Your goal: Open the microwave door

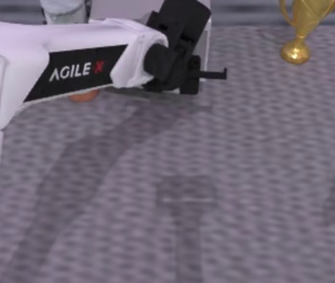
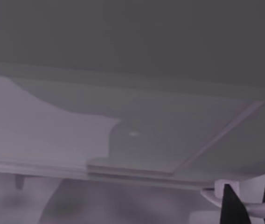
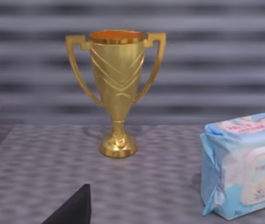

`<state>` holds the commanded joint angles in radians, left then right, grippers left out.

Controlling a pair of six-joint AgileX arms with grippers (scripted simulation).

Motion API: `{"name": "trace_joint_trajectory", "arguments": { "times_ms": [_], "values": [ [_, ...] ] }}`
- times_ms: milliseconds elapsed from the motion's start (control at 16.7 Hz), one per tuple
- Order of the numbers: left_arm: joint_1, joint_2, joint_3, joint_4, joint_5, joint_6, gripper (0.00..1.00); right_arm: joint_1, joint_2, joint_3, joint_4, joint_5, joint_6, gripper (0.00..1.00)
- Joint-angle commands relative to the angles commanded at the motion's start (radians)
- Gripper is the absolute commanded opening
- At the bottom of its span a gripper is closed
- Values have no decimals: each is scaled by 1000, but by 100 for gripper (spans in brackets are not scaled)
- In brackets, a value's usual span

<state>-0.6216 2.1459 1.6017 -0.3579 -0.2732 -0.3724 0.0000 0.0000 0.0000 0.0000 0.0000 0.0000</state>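
One arm is at work: the left arm reaches across the far left of the table (image 1: pixel 244 194), its left gripper (image 1: pixel 206 73) up against the microwave (image 1: pixel 126 9) at the far edge, mostly hidden beneath the arm. Whether its fingers (image 2: pixel 233 207) grip anything I cannot tell, though they sit beside the microwave door (image 2: pixel 123 102)'s pale edge. Far right stands a gold trophy (image 1: pixel 302 26), with a blue wipes pack (image 3: pixel 244 165) nearby.

A gold trophy (image 1: pixel 303 26) stood upright on the grey woven tabletop (image 1: pixel 244 194), near the far right corner. Near it lay a pale blue pack of wet wipes (image 3: pixel 244 168), apart from the cup's base. A striped grey wall (image 3: pixel 216 56) ran behind both.
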Motion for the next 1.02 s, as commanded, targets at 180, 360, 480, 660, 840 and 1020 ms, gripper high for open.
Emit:
{"name": "trace_joint_trajectory", "arguments": {
  "times_ms": [180,360,480,660,840,1020],
  "values": [
    [0,0,0,0,0,0,0,0,0,0,0,0,0,100],
    [-8,2,1,1,8,-3,0,0,0,0,0,0,0,100],
    [-3,-9,-18,9,15,13,0,0,0,0,0,0,0,100],
    [6,-33,-48,32,31,39,0,0,0,0,0,0,0,100],
    [8,-35,-57,33,34,44,0,0,0,0,0,0,0,100],
    [8,-35,-57,33,34,44,0,0,0,0,0,0,0,100]
  ]
}}
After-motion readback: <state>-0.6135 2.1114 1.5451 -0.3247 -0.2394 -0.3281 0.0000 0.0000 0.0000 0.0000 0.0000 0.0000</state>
